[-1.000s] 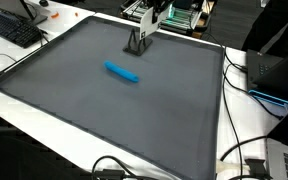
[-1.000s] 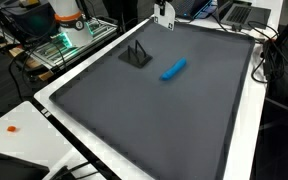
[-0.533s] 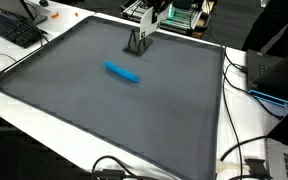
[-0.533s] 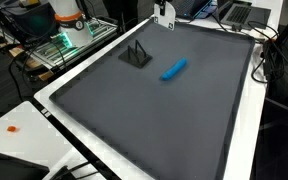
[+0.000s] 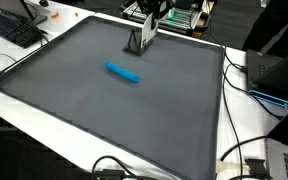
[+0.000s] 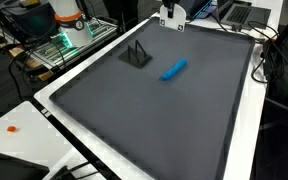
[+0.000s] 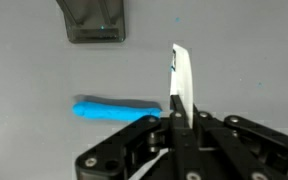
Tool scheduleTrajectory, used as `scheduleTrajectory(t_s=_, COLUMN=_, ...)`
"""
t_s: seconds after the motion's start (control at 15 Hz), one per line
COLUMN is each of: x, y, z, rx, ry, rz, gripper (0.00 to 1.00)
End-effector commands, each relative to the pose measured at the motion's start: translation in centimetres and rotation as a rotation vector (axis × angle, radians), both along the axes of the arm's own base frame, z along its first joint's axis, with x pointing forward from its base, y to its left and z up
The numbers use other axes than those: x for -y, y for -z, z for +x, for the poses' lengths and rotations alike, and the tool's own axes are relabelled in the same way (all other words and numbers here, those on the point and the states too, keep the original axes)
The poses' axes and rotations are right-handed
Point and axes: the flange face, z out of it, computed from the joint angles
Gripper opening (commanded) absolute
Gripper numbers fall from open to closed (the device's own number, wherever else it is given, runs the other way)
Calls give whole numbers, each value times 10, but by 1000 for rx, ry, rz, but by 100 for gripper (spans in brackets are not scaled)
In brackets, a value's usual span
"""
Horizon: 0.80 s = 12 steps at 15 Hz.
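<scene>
Change since earlier frame: pincer point(image 5: 151, 12) has shifted slightly at the far edge of the mat, most plainly in an exterior view point(image 6: 170, 14); all items on the mat lie as before.
Pincer state: fingers closed on a thin white tool; wrist view shows the tool as a single pale blade.
Pincer position: raised above the far border of the grey mat point(image 5: 104, 115), clear of the surface.
Nearest item: black stand point(image 5: 136, 42), upright on the mat just in front of the pincer; seen also at point(image 6: 136, 54) and at the top of the wrist view point(image 7: 92, 20).
Blue cylinder: lies flat on the mat point(image 5: 123, 72), towards the middle from the stand and apart from it; confirmed at point(image 6: 174, 69).
Wrist view note: blue cylinder point(image 7: 114, 108) appears just beside the closed fingers in the picture; exterior views show the pincer well above and away from it.
Surface: mat covers most of the white desk point(image 5: 234, 115).
Surroundings: keyboard point(image 5: 12, 28) on the desk beyond a mat corner.
</scene>
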Motion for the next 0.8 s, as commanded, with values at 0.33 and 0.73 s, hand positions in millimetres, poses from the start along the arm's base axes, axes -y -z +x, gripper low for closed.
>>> scheduleTrajectory(t_s=0.33, x=10, y=46, z=63, rx=6, ry=-144, rz=-71, gripper=1)
scheduleTrajectory(t_s=0.73, x=19, y=75, z=90, rx=50, ry=-137, rz=-73, gripper=1)
